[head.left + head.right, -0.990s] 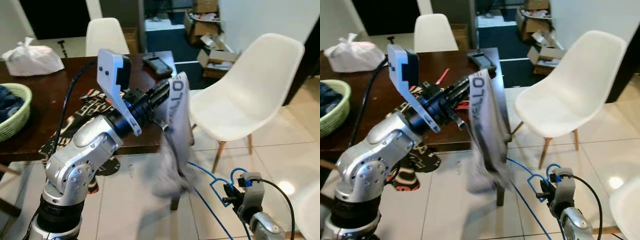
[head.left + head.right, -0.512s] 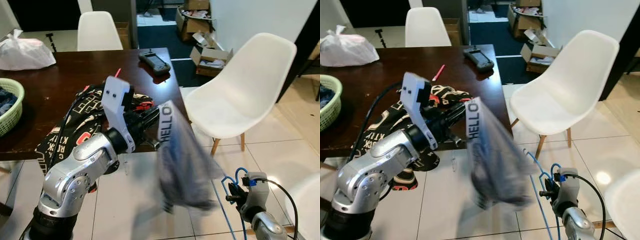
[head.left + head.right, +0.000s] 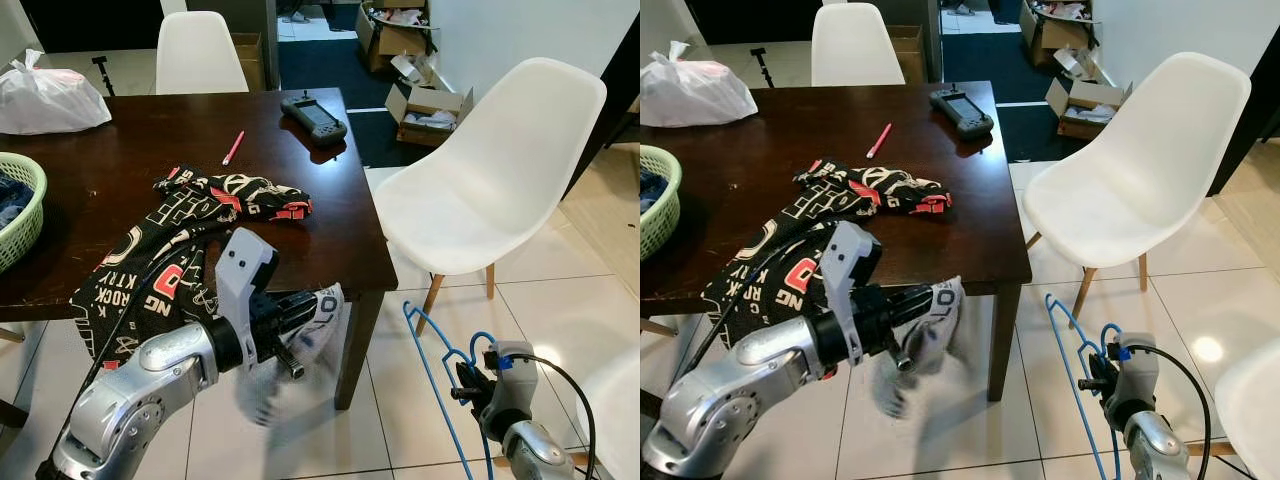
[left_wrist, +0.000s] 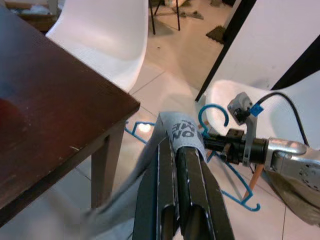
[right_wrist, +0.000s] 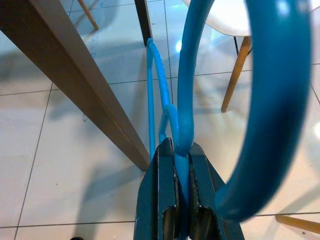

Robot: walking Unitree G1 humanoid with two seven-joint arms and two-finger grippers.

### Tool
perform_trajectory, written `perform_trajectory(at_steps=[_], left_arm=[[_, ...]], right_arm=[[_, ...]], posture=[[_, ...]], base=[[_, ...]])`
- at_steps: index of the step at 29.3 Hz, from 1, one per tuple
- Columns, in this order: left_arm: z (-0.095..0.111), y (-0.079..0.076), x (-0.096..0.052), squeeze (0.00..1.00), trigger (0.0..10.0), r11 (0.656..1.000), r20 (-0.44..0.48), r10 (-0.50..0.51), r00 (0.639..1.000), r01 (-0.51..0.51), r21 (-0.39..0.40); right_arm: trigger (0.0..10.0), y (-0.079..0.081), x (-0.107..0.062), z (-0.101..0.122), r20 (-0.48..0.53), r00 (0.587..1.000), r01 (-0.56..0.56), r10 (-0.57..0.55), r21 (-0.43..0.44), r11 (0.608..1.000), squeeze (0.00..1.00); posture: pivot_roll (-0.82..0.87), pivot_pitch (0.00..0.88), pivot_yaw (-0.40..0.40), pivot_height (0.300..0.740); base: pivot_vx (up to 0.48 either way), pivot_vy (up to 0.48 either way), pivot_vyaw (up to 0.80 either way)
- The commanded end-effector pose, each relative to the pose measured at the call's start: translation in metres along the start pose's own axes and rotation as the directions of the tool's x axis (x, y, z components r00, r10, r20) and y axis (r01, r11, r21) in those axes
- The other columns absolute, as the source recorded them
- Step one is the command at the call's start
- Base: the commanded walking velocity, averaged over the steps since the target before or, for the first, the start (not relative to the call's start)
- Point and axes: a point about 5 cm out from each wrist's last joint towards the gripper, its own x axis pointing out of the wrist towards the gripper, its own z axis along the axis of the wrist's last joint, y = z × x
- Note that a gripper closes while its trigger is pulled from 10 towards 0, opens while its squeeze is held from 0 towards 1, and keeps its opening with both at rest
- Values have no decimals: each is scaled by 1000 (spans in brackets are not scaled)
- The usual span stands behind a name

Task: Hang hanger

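Three white chairs are showing: one (image 3: 201,52) at twelve o'clock, one (image 3: 492,175) at two, one (image 3: 618,400) at four (just an edge). One table (image 3: 330,245), one basket (image 3: 20,215), one pen (image 3: 233,147), one blue hanger (image 3: 430,362), two grippers (image 3: 305,308) (image 3: 463,382).

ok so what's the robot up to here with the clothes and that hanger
The robot stands at the corner of a dark wooden table with something in each gripper. Its left gripper is shut on a grey garment with printed lettering, dangling beside the table leg. Its right gripper is shut on a blue hanger, held low over the tiled floor near a white chair. A black patterned garment lies on the table. The grey garment is not on the hanger yet.
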Motion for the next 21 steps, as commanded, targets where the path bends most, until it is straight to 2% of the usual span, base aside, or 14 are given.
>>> perform_trajectory(at_steps=[1, 21], left_arm=[[-3, -1, -1, 0, 10000, 1000, -2, 7, 1000, -7, 0], [-2, 13, -2, 0, 10000, 999, 11, 44, 999, -45, 20]], right_arm=[[10000, -3, -3, -5, -13, 1000, 15, -15, 10, 1000, 0], [10000, -3, -4, -6, -11, 1000, 21, -20, 14, 1000, 0]], posture=[[54, 143, 5, 740], [41, 142, 7, 740]], base=[[-398, 0, 0], [-394, 0, 0]])
